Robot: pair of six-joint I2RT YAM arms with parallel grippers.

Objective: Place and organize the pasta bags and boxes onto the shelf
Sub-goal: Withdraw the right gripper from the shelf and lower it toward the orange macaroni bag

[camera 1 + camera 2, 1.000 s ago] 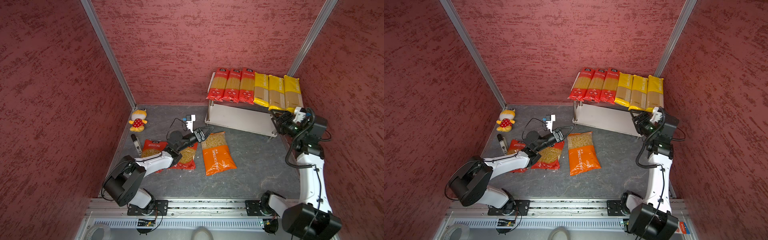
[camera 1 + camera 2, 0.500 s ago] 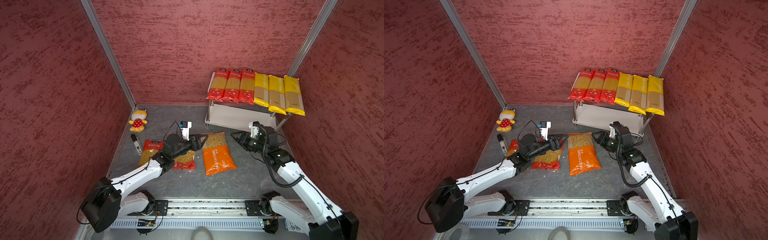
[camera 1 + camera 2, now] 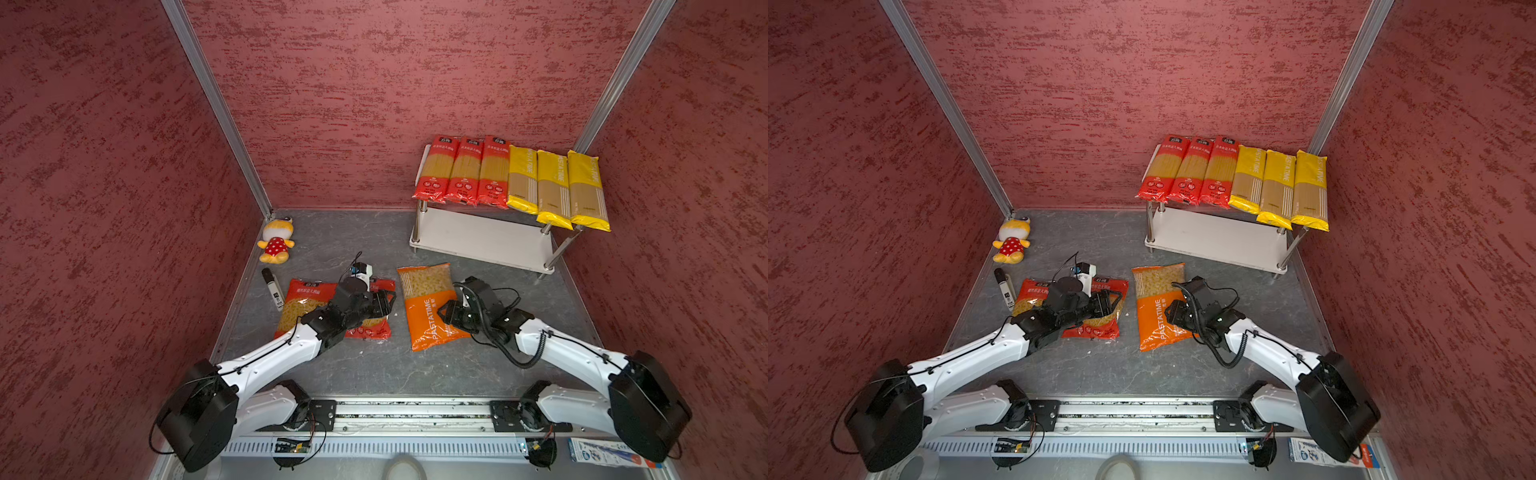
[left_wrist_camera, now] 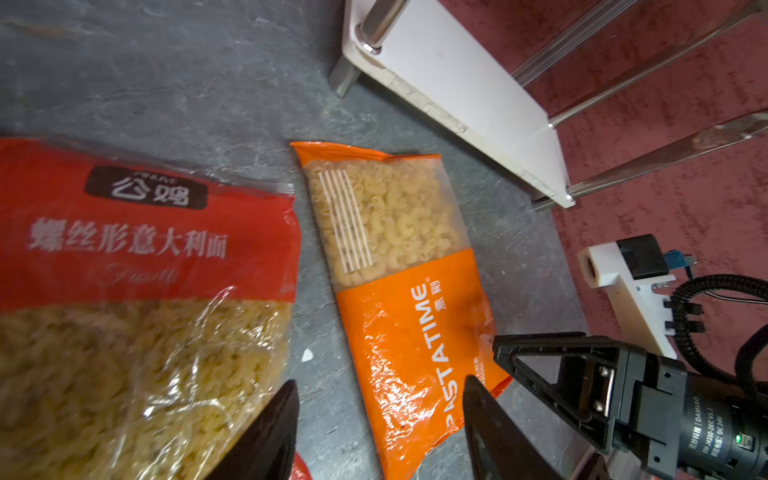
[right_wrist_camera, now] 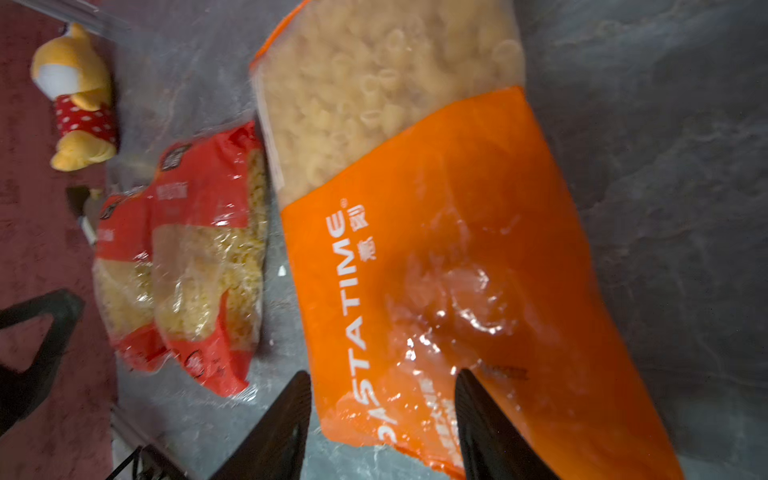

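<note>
Fingers (image 4: 270, 432) of left gripper (image 4: 374, 415) spread and empty, over bare floor (image 4: 187, 83) between red fusilli bags (image 4: 137, 291) and orange PASTATIME macaroni bag (image 4: 399, 291). Shelf (image 4: 457, 95) lower board bare, far right.

Right wrist view: right gripper (image 5: 378, 415) fingers also apart, nothing pinched, poised over the near end of the orange bag. Two fusilli bags overlap to its left, plush toy (image 5: 79, 104) beyond.

Both top views: a second ago the right gripper was up at the shelf's right end. Now it's down at the orange bag's right edge. Left gripper has come down and back left from the orange bag's top end. Looks like long bags are done, short ones next.

Count:
- Top tier: three red spaghetti bags (image 3: 465, 170), three yellow PASTATIME spaghetti bags (image 3: 555, 187).
- Floor: two fusilli, one macaroni.
- Also one marker (image 3: 273, 286), one blue-white pack (image 3: 602, 453) near right.
</note>
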